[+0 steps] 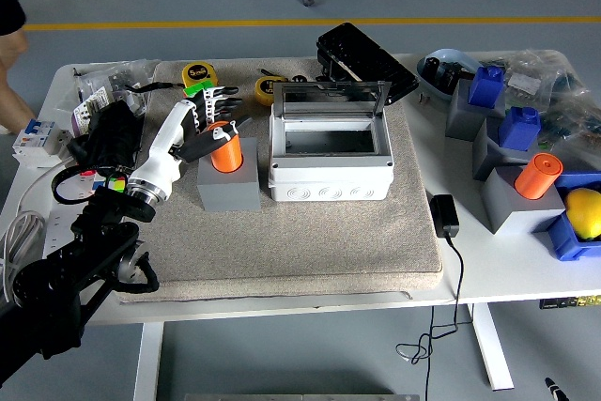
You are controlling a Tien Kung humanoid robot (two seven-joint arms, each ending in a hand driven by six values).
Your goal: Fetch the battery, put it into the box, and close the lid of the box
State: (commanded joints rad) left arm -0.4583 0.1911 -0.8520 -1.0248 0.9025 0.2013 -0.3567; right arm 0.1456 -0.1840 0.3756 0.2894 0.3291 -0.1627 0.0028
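the left hand [212,124] is curling its fingers around the orange battery [224,146] standing in a grey holder [228,186], just left of the open-lidded white box [330,159].

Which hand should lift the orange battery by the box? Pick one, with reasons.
Left. The left hand already reaches over the mat with its fingers at the orange battery standing in the grey holder, beside the open box. No right hand is in view.
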